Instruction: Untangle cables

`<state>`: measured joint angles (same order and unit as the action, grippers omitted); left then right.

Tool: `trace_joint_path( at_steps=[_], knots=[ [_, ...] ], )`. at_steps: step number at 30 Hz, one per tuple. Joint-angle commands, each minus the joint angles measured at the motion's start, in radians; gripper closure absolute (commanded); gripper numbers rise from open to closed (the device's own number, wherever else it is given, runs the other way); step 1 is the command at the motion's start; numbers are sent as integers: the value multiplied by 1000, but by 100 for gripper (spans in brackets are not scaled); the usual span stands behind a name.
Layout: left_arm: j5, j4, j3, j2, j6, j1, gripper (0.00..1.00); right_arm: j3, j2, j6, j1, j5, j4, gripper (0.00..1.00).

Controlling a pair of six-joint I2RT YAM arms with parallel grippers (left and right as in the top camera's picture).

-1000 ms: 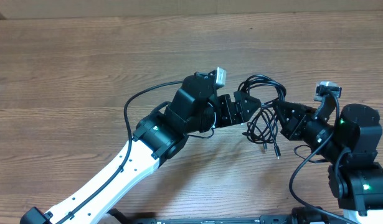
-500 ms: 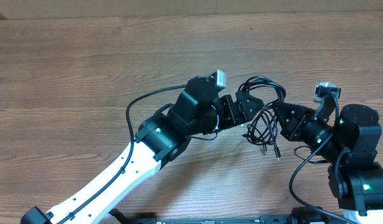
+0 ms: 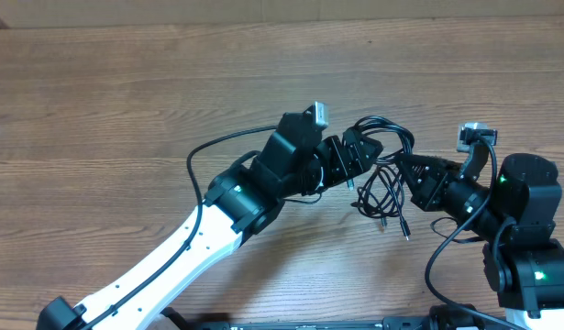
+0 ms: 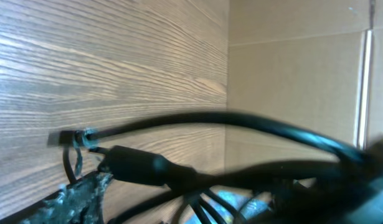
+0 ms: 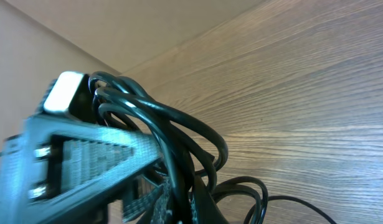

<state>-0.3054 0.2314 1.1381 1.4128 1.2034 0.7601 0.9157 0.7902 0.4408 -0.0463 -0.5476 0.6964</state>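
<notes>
**A:** Cables (image 3: 384, 179): where do they sit from overhead?

**B:** They are tangled in one black bundle right of centre above the wooden tabletop (image 3: 126, 110), between the two arms. The bundle is lifted off the wood, held up by the right tool. Loops bulge at the far side. Loose ends trail toward the near edge, and one finishes in a small plug (image 3: 405, 235).

**A:** And the tools?

**B:** The left tool (image 3: 359, 156) is at the bundle's left edge with its fingers standing apart. I can't make out a cord pinched between them. The right tool (image 3: 401, 165) meets the bundle from the right, clamped tight on the cables.

**A:** What about the left wrist view?

**B:** It is blurred and very close. Cables (image 4: 241, 124) sweep across the frame, with a thicker connector (image 4: 141, 165) low in the middle. Behind them are wood grain and a cardboard wall (image 4: 291, 74). How wide that tool stands I cannot tell from here.

**A:** And the right wrist view?

**B:** One ribbed finger (image 5: 85, 162) fills the lower left. Several cables (image 5: 179, 124) arch over it and run down beside it to the bottom edge, touching it. Wood grain lies beyond.
</notes>
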Motion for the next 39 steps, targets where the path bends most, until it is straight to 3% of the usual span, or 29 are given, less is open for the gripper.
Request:
trace_joint_path(
  at_steps=[1, 4, 11, 19, 22, 28, 32, 39],
  knots=[
    [11, -2, 23, 47, 41, 13, 27, 23, -5, 0, 2, -36, -5, 97],
    [-7, -9, 23, 55, 69, 13, 33, 23, -5, 0, 2, -35, 1, 96],
    [-8, -11, 23, 55, 68, 13, 60, 22, -5, 0, 2, -35, 2, 96],
    [-9, -11, 23, 55, 68, 13, 80, 23, -5, 0, 2, -35, 2, 96],
    [-10, -11, 23, 55, 68, 13, 95, 23, -5, 0, 2, -34, 4, 96],
    [-9, -11, 23, 55, 31, 13, 96, 23, -5, -3, 2, -31, 8, 96],
    [-9, -11, 23, 55, -47, 13, 96, 23, -5, -3, 2, -31, 9, 75],
    [-9, -11, 23, 55, -261, 13, 96, 22, -5, -5, 2, -29, 9, 51]
  ],
)
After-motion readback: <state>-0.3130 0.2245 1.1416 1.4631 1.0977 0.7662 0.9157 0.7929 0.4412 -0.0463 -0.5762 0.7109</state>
